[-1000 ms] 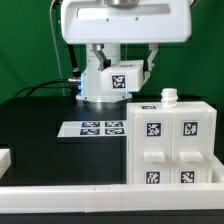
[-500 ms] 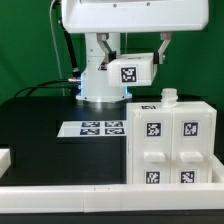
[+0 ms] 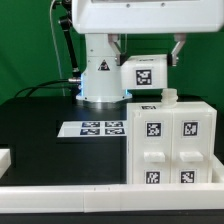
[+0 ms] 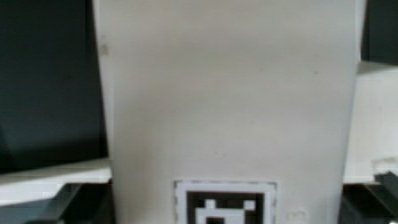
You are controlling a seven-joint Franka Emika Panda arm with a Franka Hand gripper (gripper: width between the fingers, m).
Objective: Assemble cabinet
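Note:
The cabinet body (image 3: 170, 140) is a boxy white block with several marker tags on its front. It stands on the black table at the exterior view's right, with a small white knob (image 3: 169, 96) on top. My gripper (image 3: 148, 55) is shut on a white block (image 3: 146, 73) with marker tags and holds it in the air, above and just left of the cabinet's top. In the wrist view the block (image 4: 222, 100) fills the middle, one tag near my dark fingers (image 4: 71, 200).
The marker board (image 3: 95, 129) lies flat on the table left of the cabinet. The arm's white base (image 3: 100, 75) stands behind it. A white block (image 3: 5, 160) shows at the left edge. A white rail (image 3: 100, 195) runs along the front.
My gripper has carried the white block toward the exterior view's right, from over the arm's base to near the cabinet's top. The cabinet body has not moved.

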